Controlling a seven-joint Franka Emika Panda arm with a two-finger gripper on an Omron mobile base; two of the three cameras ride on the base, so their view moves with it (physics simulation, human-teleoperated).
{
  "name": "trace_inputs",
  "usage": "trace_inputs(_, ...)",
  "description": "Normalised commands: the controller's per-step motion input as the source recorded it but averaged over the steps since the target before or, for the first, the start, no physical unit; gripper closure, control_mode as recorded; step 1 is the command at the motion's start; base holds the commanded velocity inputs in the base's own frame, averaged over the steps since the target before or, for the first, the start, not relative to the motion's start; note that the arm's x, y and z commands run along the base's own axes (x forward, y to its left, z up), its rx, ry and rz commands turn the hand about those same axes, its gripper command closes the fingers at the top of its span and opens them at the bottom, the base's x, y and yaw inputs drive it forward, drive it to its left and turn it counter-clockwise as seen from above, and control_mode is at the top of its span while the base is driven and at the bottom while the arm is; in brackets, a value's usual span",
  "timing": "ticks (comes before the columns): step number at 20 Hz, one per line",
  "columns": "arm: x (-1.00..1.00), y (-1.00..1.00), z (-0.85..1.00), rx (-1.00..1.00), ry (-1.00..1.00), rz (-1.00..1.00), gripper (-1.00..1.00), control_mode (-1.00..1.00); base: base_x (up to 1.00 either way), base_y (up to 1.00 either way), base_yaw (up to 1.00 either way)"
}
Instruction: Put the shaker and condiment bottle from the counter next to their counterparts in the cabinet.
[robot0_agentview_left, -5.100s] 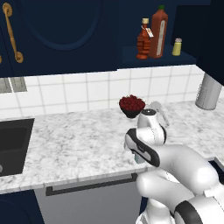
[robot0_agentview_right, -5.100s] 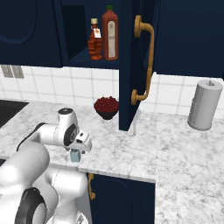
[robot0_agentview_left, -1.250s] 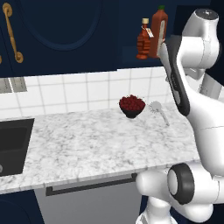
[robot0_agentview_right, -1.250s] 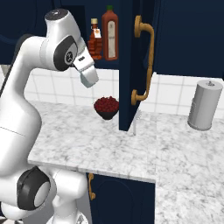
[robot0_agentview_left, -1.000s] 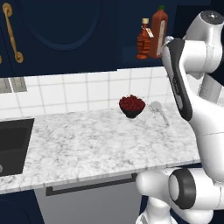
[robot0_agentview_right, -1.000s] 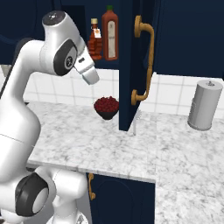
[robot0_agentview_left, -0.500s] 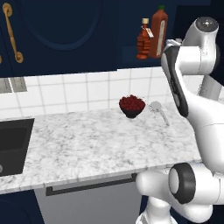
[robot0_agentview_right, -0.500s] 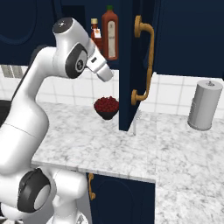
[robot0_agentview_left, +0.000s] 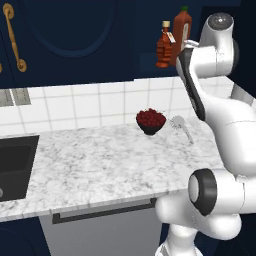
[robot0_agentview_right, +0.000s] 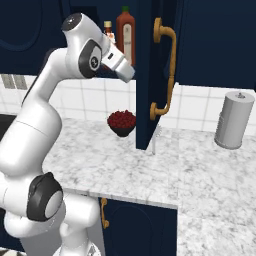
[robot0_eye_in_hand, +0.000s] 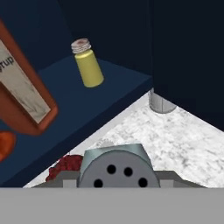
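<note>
The gripper (robot0_eye_in_hand: 117, 175) is clamped around the shaker (robot0_eye_in_hand: 117, 168), a light, rigid, likely slippery jar best pinched at its sides, raised before the cabinet (robot0_eye_in_hand: 105, 85) shelf's front edge.

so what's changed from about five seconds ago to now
The arm has risen from the counter to the cabinet shelf, carrying the shaker in the gripper toward the small yellow shaker. The condiment bottle, tall red bottle, bowl of red fruit and grey canister stayed put.
</note>
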Motion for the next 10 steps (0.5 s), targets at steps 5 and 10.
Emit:
trace_inputs(5, 0.26, -0.12, 0.18, 0.09, 0.13, 0.0, 1.0, -1.0, 0.0, 0.0, 0.0)
trace_inputs(10, 0.15, 0.0, 0.0, 0.01, 0.07, 0.0, 1.0, -1.0, 0.0, 0.0, 0.0)
